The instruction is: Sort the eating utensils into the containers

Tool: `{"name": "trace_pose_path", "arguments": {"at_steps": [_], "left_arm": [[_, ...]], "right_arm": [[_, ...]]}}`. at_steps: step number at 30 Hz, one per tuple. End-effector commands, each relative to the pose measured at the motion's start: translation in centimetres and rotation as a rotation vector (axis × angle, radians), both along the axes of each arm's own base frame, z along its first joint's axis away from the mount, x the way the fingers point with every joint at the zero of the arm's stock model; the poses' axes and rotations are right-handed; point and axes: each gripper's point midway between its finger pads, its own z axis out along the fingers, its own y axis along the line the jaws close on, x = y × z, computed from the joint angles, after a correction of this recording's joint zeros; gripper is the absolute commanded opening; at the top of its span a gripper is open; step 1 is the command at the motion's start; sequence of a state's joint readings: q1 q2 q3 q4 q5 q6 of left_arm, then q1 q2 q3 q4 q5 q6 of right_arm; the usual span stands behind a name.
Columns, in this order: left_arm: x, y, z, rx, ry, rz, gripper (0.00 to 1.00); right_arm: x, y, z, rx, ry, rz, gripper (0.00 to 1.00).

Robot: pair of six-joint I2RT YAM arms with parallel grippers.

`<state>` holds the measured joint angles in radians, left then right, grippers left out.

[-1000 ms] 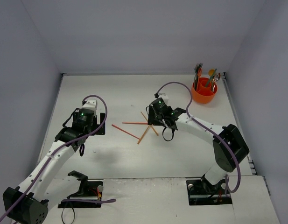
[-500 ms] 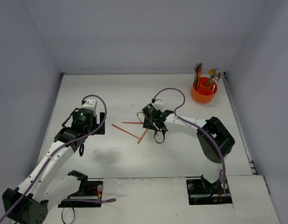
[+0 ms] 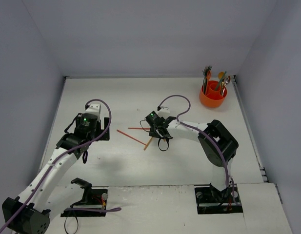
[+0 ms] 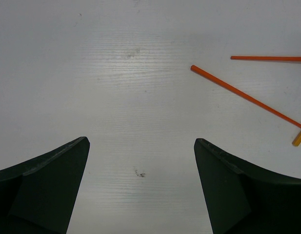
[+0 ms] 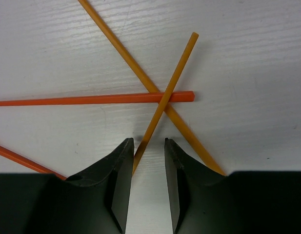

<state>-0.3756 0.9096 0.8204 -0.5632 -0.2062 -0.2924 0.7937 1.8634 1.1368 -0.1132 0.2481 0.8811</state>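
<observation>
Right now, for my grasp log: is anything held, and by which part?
Nothing yet. The right gripper flanks the middle of a yellow-orange stick, gap showing; the left gripper is open, empty.

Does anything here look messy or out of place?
Yes. Four orange chopsticks lie crisscrossed loose on the table, while other utensils stand in the orange cup. The right pincer straddles one of them.

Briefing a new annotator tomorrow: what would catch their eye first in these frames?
The bright orange cup in the table's far right corner stands out, bristling with upright utensils. Mid-table, the right gripper is down on some crossed orange sticks, its fingers narrowly straddling one yellowish stick. The left gripper hangs wide open over bare table.
</observation>
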Motion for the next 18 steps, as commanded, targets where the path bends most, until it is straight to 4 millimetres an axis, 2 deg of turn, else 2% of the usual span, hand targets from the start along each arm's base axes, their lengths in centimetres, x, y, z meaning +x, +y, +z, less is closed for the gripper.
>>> {"name": "trace_pose_path", "arguments": {"at_steps": [1,5,8,11,12,14,16,18], "left_arm": [[1.1,-0.4,2.4,-0.037,-0.076,0.003,0.87],[1.1,-0.5,2.5,-0.039,-0.076,0.002,0.87],[1.1,-0.5,2.5,-0.038,-0.076,0.002,0.87],[1.1,-0.4,2.5,-0.036,-0.077,0.002,0.87],[1.1,-0.4,2.4,-0.035,-0.076,0.004,0.87],[1.1,-0.5,2.4,-0.034,-0.073,0.001,0.87],[1.1,-0.4,2.3,-0.033,-0.071,0.002,0.87],[1.1,-0.4,2.2,-0.032,-0.069,0.006,0.87]], "right_arm": [[1.9,0.9,1.5,0.018,-0.065,-0.053,0.27],[2.0,1.0,1.3,0.010,-0.066,-0.048,0.14],[2.2,0.9,2.1,0.014,-0.084,-0.049,0.01],[2.4,1.1,3.7,0.034,-0.111,-0.036,0.00],[2.6,1.2,4.5,0.042,-0.126,-0.032,0.00],[3.2,1.3,7.3,0.064,-0.182,-0.018,0.00],[4.0,1.3,11.2,0.085,-0.261,0.001,0.00],[5.4,-0.1,14.3,0.092,-0.325,0.000,0.00]]}}
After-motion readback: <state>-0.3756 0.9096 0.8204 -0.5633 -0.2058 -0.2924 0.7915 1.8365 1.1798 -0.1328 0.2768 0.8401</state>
